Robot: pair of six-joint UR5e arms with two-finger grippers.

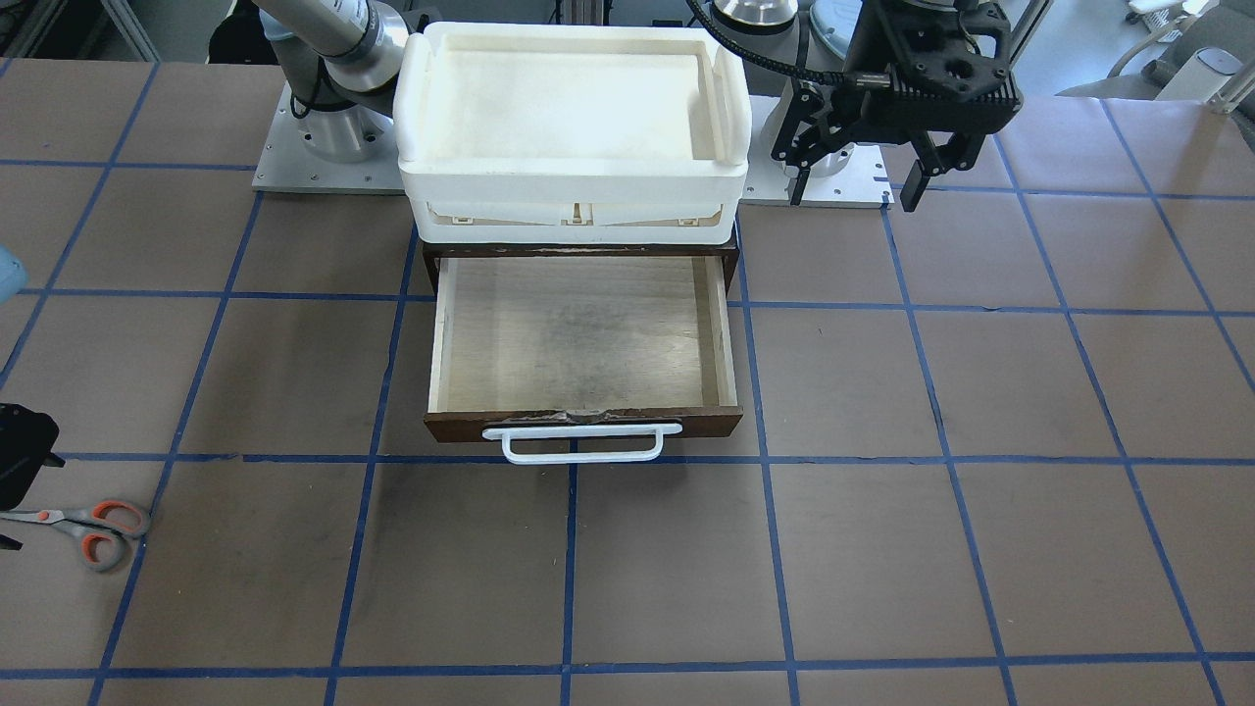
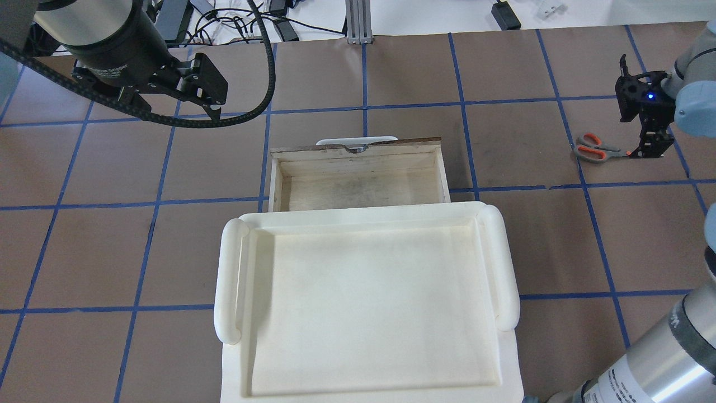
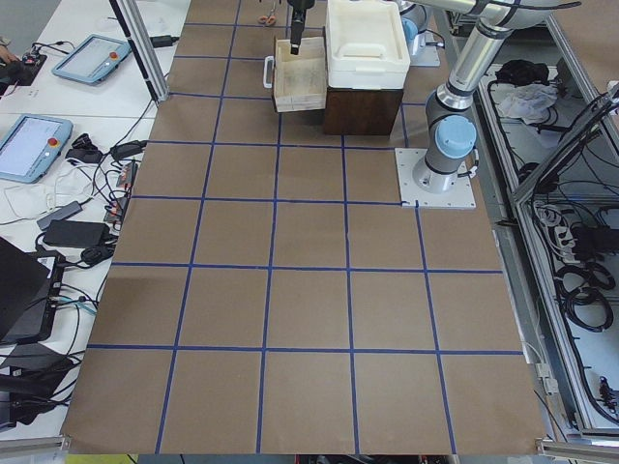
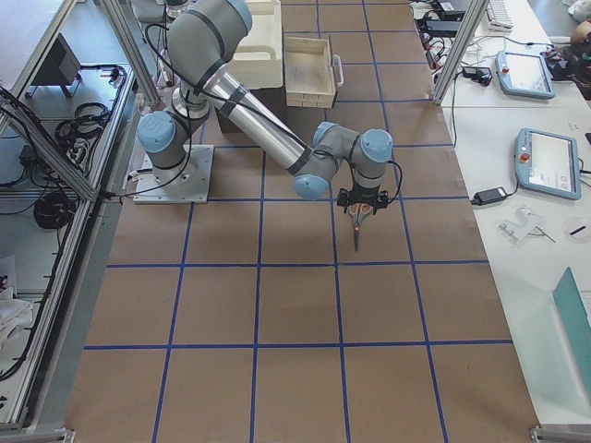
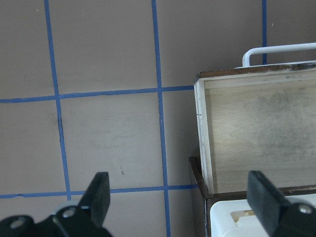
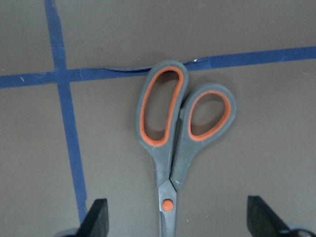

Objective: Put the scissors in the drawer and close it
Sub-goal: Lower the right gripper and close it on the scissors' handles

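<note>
Scissors' place: the scissors (image 6: 172, 165) are laid flat on the surface (image 1: 882, 549), on the robot's right side and well apart from the drawer (image 1: 583, 338). The blades are shut and the handle loops are turned toward the drawer.
Drawer: it is pulled out from under the white tray (image 1: 574, 98), with its pale floor shown and its white bar handle (image 1: 580, 446) facing away from the robot.
Right pincer: the right pincer (image 6: 177, 208) is spread wide and held over the scissors' pivot, one finger to each side. Nothing is gripped.
Left pincer: the left pincer (image 5: 178, 185) is also spread wide and is held above the surface beside the drawer. Nothing is carried.
Handling: the scissors are judged light and stiff, with smooth metal that could slip. Little height is offered, since they lie thin against the surface. The blades could swing at the pivot if only one handle is caught.
Hold: a grip across the pivot or the grey neck just behind it is judged best, as both halves are clamped together there.
Hidden: the blade tips are cut off in the right wrist view and covered by the pincer from overhead. The gap between fingers and surface cannot be told. Part of the drawer's inside is blocked by the tray from overhead.
</note>
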